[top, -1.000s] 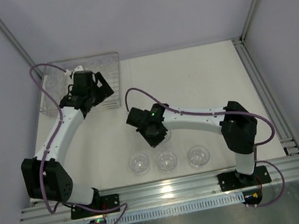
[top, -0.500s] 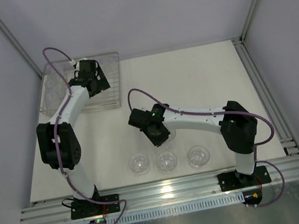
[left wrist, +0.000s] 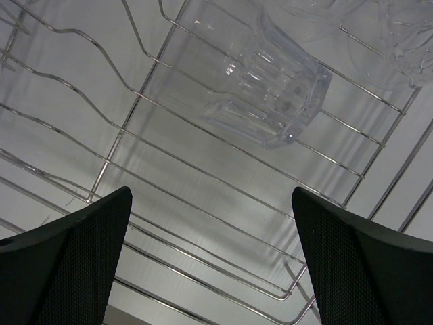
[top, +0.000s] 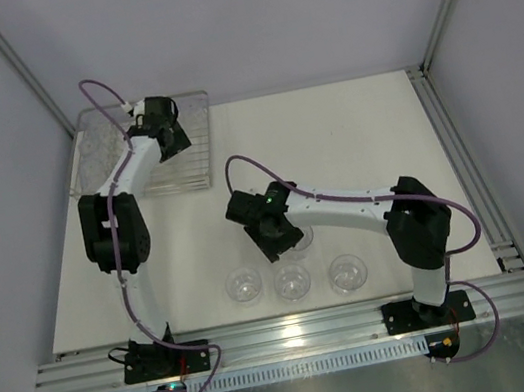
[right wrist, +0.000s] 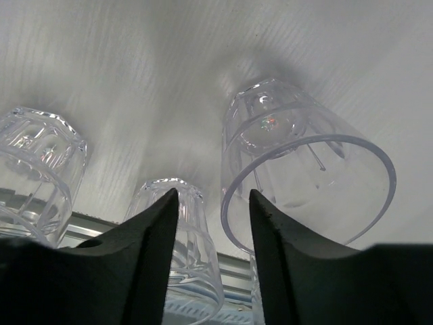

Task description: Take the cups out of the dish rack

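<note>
1. The white table (top: 363, 137) carries everything, with both arm bases at its near edge.
2. The dish rack (top: 197, 116), a silvery wire basket, stands at the table's far left corner, well apart from the cups already unloaded.
3. The left arm (top: 111, 233) extends up to the rack. The right arm (top: 345, 207) bends in over the middle of the table.
4. The left gripper (left wrist: 211, 196) hangs above the rack's wire floor, fingers spread wide and nothing between them.
5. The right gripper (right wrist: 213, 196) has its fingers about half open and opening. One sits outside a fourth cup (right wrist: 308, 169) and the other reaches inside its rim, with the cup's wall loose between them.
6. A row of three cups (top: 292, 280) stands near the front edge. The fourth cup is just behind that row, open rim toward the wrist camera and base on the table.
7. The racked cup (left wrist: 267, 88) lies on its side across the bars, ahead of the left fingers and apart from them. Part of another cup (left wrist: 406, 34) shows beyond it.
8. The step in hand looks double: the right side is setting down a fourth cup while the left lines up on the next one.
9. The right gripper would need to finish opening and lift straight up so the inner finger does not tip the cup.
10. The left gripper would need to move forward, straddle the racked cup, close, and raise it clear of the wires.
</note>
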{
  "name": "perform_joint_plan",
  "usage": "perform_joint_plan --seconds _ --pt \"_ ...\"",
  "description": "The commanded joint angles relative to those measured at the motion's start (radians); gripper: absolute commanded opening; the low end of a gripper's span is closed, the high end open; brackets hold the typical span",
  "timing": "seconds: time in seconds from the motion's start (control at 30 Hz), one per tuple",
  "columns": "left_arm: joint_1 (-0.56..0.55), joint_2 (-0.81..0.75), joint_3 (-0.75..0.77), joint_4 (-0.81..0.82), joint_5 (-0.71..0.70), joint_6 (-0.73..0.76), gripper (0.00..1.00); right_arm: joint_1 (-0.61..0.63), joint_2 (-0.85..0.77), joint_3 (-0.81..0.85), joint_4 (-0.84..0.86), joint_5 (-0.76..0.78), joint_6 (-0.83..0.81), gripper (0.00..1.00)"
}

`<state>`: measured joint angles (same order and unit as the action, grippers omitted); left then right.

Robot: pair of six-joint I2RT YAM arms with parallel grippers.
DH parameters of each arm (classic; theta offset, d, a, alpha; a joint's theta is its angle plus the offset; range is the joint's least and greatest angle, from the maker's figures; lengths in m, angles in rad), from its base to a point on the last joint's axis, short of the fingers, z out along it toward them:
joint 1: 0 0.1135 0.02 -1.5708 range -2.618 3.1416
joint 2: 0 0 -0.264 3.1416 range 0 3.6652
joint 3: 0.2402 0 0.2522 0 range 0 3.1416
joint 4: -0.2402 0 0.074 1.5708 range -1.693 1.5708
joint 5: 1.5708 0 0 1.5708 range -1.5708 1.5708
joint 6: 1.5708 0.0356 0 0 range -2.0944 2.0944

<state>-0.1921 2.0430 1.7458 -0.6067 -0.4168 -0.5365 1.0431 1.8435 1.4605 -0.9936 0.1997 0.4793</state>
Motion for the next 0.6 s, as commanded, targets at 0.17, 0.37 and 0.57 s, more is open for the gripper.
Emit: perform_joint_plan --seconds 0.17,0.37,0.57 --pt "0.017 0.066 0.148 0.004 -0.092 -0.028 1.0 0.003 -0.121 0.076 -0.059 0.033 0.012 0.72" --pt "0.031 0.137 0.288 -0.025 -0.108 0.036 1.0 0.003 -0.156 0.119 -0.099 0.05 0.001 0.9" --pt "0.046 0.2 0.351 -0.039 -0.137 0.038 1.0 -0.006 -0.152 0.144 -0.128 0.066 -0.011 0.95"
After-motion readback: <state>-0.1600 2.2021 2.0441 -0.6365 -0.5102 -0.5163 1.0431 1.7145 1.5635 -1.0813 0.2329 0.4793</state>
